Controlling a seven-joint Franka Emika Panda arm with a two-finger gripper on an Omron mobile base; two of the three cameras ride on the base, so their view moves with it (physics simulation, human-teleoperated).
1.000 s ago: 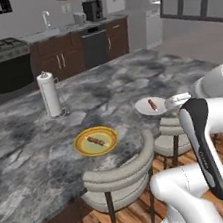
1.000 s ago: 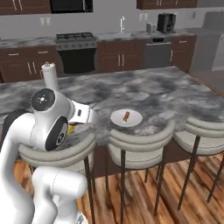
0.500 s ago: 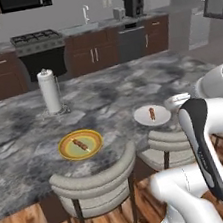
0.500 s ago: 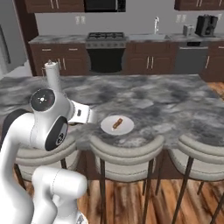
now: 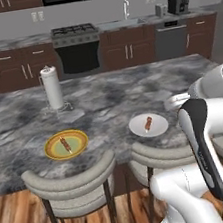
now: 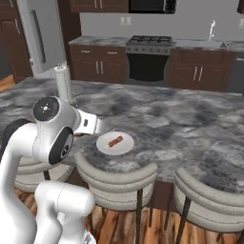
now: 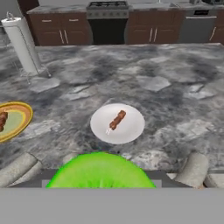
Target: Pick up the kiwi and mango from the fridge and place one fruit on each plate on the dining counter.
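A bright green kiwi (image 7: 99, 169) fills the bottom of the hand view, and my gripper (image 6: 100, 127) is shut on it, above the near edge of the dining counter (image 5: 111, 96). Just ahead of the kiwi lies the white plate (image 7: 131, 127), with a small brown skewer on it. The yellow plate (image 5: 56, 148) lies to its left and also carries a brown skewer. The kiwi hides my fingertips. The light-grey fridge (image 6: 40, 33) stands far off at the back left. The mango is out of view.
A paper towel roll (image 5: 52, 88) stands on the counter behind the yellow plate. Round grey stools (image 5: 73, 177) (image 6: 116, 174) line the counter's near side below the plates. A stove (image 5: 76, 48) and dark cabinets run along the back wall.
The base has driven and turned, so the whole scene has shifted and the counter now faces me squarely. The gripper stays shut on the kiwi.
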